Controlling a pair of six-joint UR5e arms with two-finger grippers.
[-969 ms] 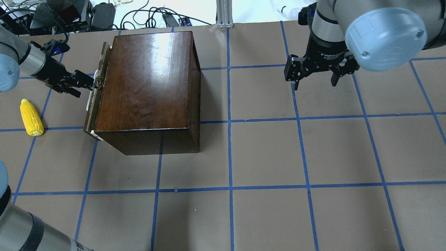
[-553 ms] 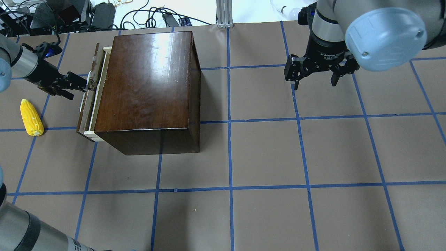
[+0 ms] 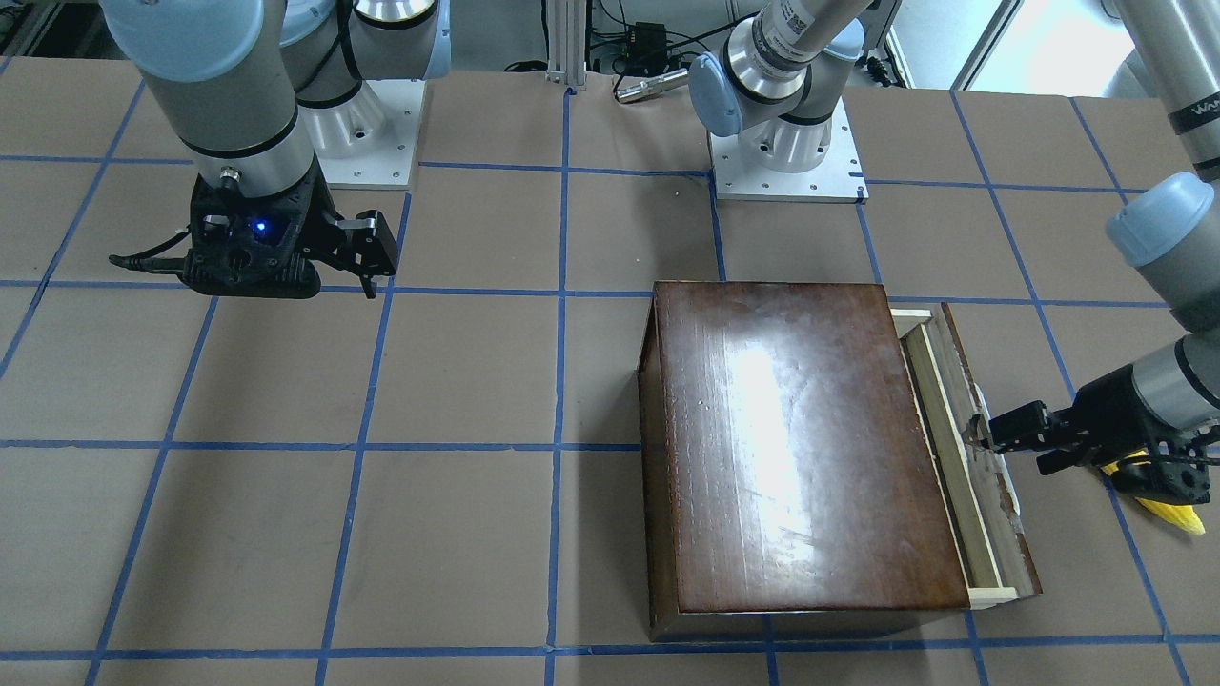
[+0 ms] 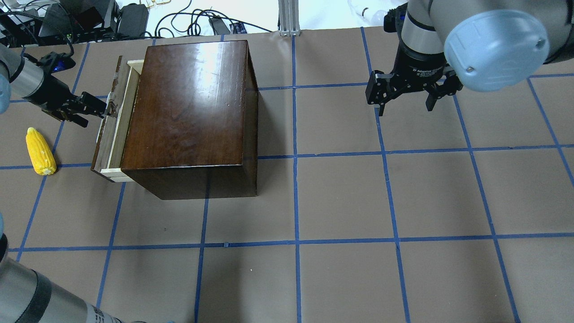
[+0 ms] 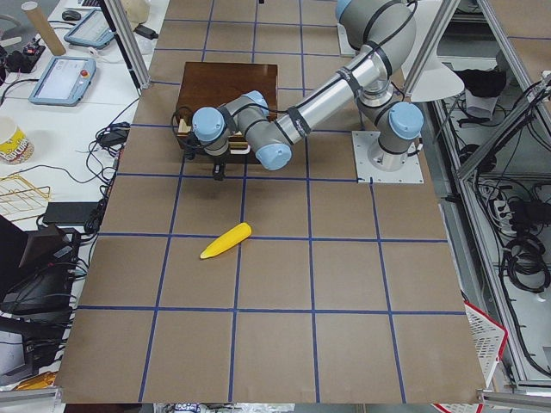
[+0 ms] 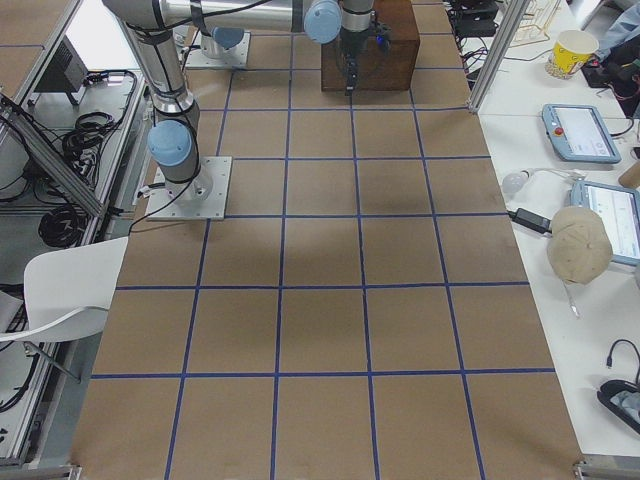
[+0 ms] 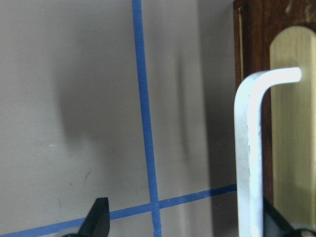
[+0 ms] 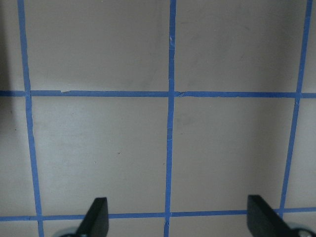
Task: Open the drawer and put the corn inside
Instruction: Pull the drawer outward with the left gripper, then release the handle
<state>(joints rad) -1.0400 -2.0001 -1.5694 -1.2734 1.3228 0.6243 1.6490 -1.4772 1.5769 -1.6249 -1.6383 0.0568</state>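
The glossy dark-brown box (image 4: pixel 188 107) stands on the table, also in the front-facing view (image 3: pixel 791 448). Its drawer (image 4: pixel 120 116) is pulled partly out on the left side, showing pale wood behind the dark front panel (image 3: pixel 991 495). My left gripper (image 4: pixel 96 115) is open at the drawer front, with one finger hooked behind the white handle (image 7: pixel 247 148). The yellow corn (image 4: pixel 40 151) lies on the table left of the drawer, apart from it, and is partly hidden by my left wrist in the front-facing view (image 3: pixel 1177 514). My right gripper (image 4: pixel 406 105) is open and empty, hovering far to the right.
The table is brown paper with a blue tape grid (image 4: pixel 296 154). Cables and electronics (image 4: pixel 67 22) lie beyond the far left edge. An aluminium post (image 4: pixel 287 18) stands at the far edge behind the box.
The drawer has slid further out of the box to the left. My left gripper has moved left with the handle. The corn and the right arm have not moved.
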